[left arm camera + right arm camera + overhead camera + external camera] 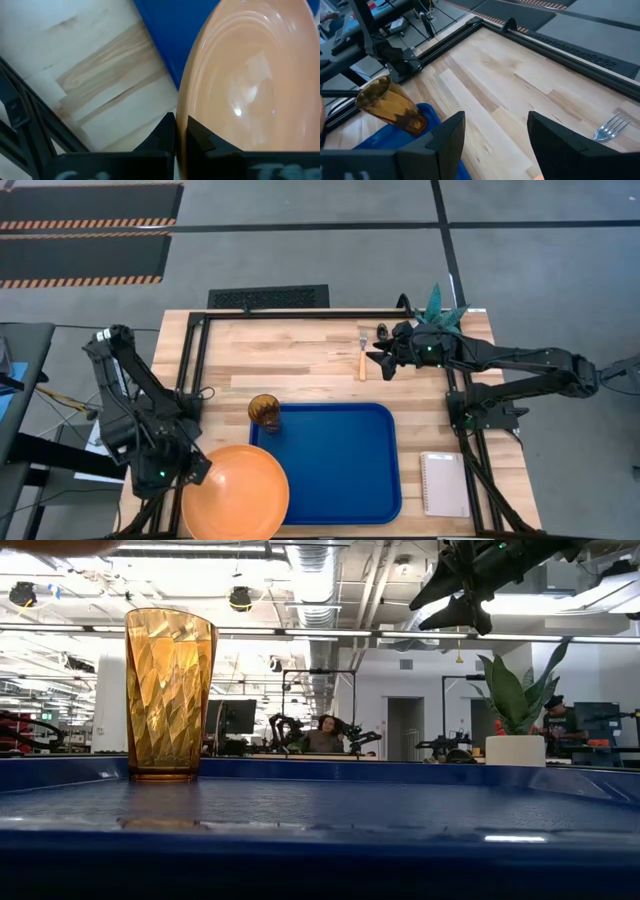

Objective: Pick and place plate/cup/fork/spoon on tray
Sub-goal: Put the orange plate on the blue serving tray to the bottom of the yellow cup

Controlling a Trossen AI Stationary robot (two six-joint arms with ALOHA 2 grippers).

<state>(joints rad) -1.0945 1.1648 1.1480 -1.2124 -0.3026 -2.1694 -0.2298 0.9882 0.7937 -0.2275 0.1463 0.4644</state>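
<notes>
Clenched on the rim of the orange plate (pixel 235 492), the left claw (pixel 192 470) holds the dish at the near left corner of the desk (pixel 300 355), where it overlaps the near-left edge of the blue tray (pixel 340 465); whether the plate rests on that edge or hangs above it cannot be told. At the far side, the right claw (pixel 382 360) hovers with its fingers spread and empty just beside the fork (pixel 363 352), which lies on the bare wood. One item looks done: the amber cup (pixel 264 411) stands upright at the tray's far left corner, and seen from desk level it sits inside the rim, the only thing in the tray. Judging from this, the plate is about to be delivered and the fork is next in line. The spoon's dark bowl can be made out just right of the fork's head. A white notepad (pixel 445 483) lies right of the tray, and a potted plant (pixel 437 305) stands at the far right corner.
</notes>
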